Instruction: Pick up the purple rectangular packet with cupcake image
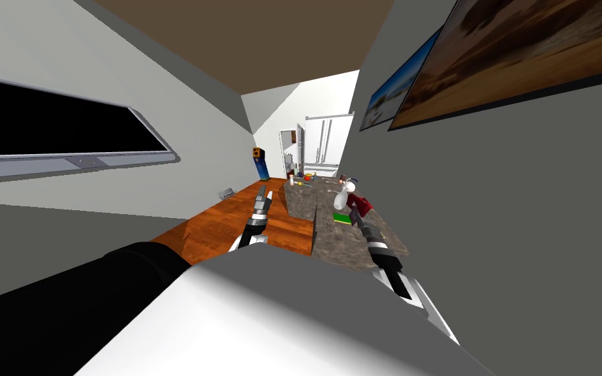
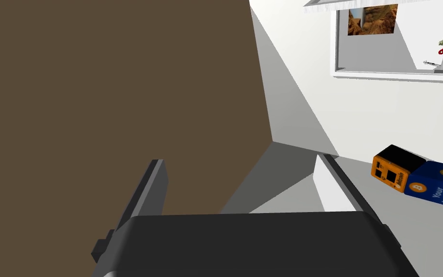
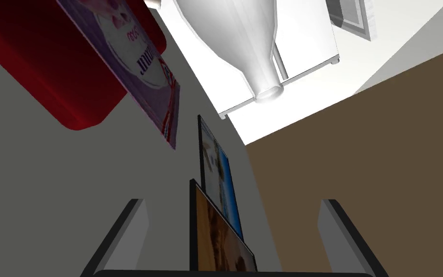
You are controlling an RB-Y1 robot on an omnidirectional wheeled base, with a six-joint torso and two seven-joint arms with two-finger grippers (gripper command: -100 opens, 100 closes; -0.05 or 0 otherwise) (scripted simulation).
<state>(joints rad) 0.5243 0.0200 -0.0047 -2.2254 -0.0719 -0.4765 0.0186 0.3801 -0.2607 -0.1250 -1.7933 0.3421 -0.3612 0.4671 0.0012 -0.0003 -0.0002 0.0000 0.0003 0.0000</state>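
Observation:
The purple packet (image 3: 141,67) with a cupcake picture stands tilted against a dark red object (image 3: 47,62), ahead of my right gripper (image 3: 235,226) and off to one side of it. That gripper is open, with nothing between its fingers. A white bottle-like vessel (image 3: 244,38) stands close beside the packet. In the head view my right gripper (image 1: 355,213) reaches over the stone counter (image 1: 332,245), just short of the red object (image 1: 363,204) and the white vessel (image 1: 342,196). My left gripper (image 1: 264,191) hangs open over the wood floor, left of the counter, and holds nothing.
A flat green thing (image 1: 341,219) lies on the counter by my right gripper. Several small items (image 1: 303,181) crowd the counter's far end, before a white fridge (image 1: 328,147). An orange and blue kiosk (image 2: 408,178) stands against the far wall. Pictures (image 1: 489,59) hang on the right wall.

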